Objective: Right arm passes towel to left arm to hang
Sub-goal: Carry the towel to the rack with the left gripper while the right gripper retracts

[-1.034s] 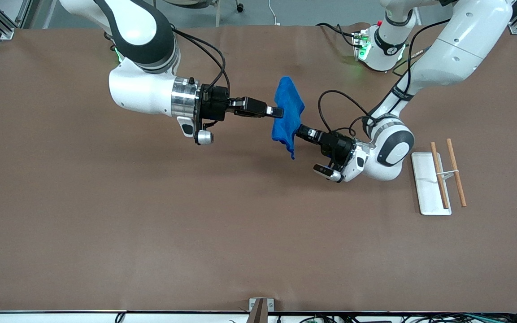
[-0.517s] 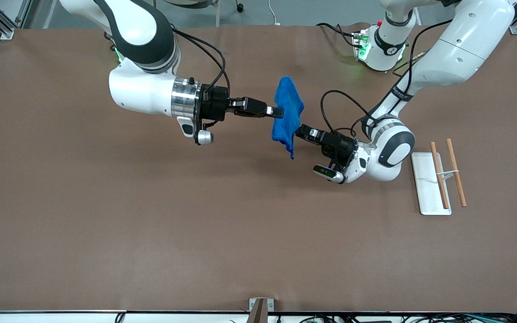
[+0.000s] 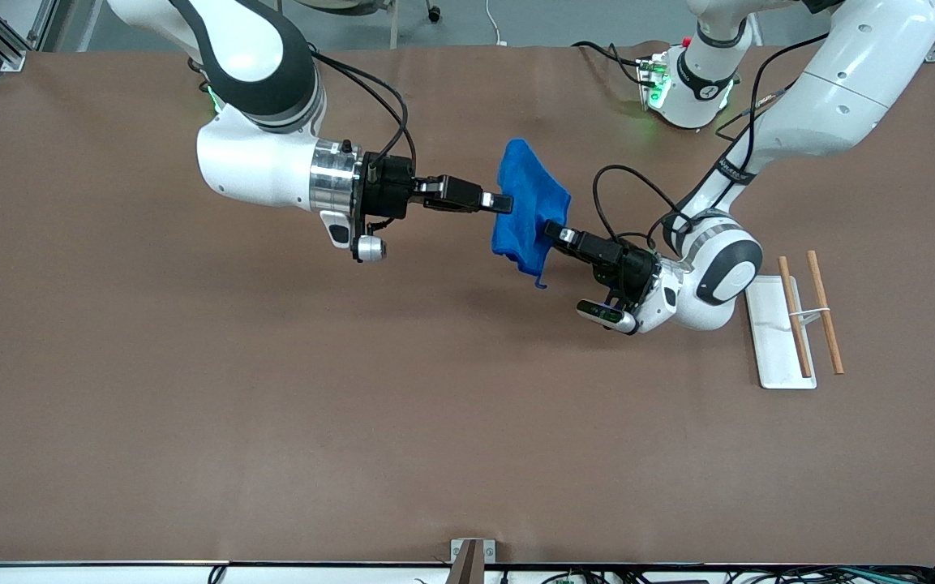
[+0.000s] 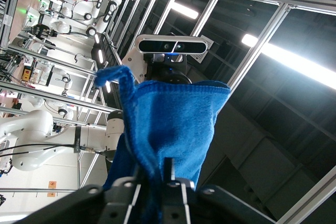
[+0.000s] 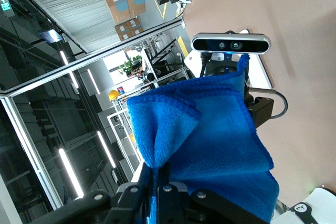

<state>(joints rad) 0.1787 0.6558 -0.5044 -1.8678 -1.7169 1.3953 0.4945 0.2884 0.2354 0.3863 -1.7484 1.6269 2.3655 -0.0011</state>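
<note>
The towel (image 3: 529, 212) is hanging in the air above the middle of the brown table (image 3: 272, 422), stretched between the two grippers and touching nothing else. The right gripper (image 3: 504, 203), at the end of the arm with the broad black joints, is pinching the towel's edge toward the right arm's end of the table, its fingers pressed together on the cloth. The left gripper (image 3: 553, 233), on the nearly all-white arm, is closing on the towel's edge toward the left arm's end of the table, its fingers not yet shut on the fabric. In the left wrist view the blue cloth (image 4: 168, 129) is rising from between the closing fingertips (image 4: 170, 174). In the right wrist view it (image 5: 205, 145) is bunching in folds from that gripper's tips. A white tray (image 3: 769, 324) with two wooden sticks (image 3: 826, 312) is lying on the table well apart from the towel, toward the left arm's end.
</note>
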